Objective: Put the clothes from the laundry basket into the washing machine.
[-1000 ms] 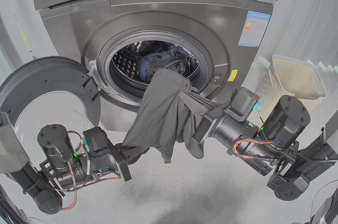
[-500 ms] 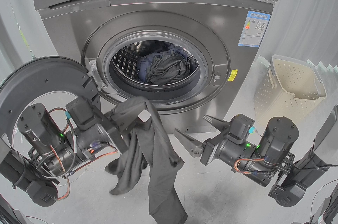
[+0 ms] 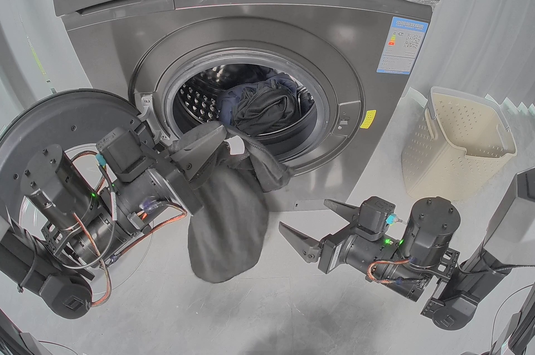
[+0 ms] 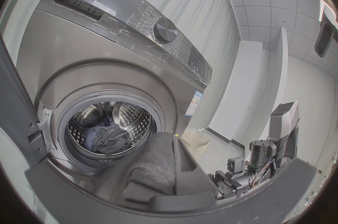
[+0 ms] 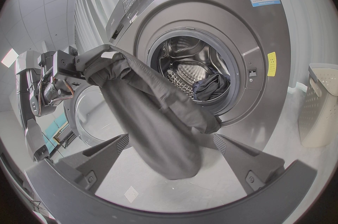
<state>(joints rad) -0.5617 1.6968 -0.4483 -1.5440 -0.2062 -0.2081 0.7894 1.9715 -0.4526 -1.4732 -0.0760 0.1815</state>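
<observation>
While left gripper [image 3: 209, 150] is pinching the grey garment [image 3: 225, 222], centre-left, its tail is hanging low.
Lifting higher before feeding the drum [image 3: 199, 101] is looking wise; right gripper [image 3: 304, 214] is sitting spread.

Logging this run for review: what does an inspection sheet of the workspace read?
Surface: grey floor.
Job's things: dark garment hangs from the left gripper before the open washing machine, one end at the opening's lower rim; dark clothes in the drum; laundry basket right of the machine.
Clutter: nothing seen.
Grippers: left gripper shut on the garment; right gripper open, low, empty.
Cables: orange cables on both wrists.
Surroundings: pale curtain; door swung open.
</observation>
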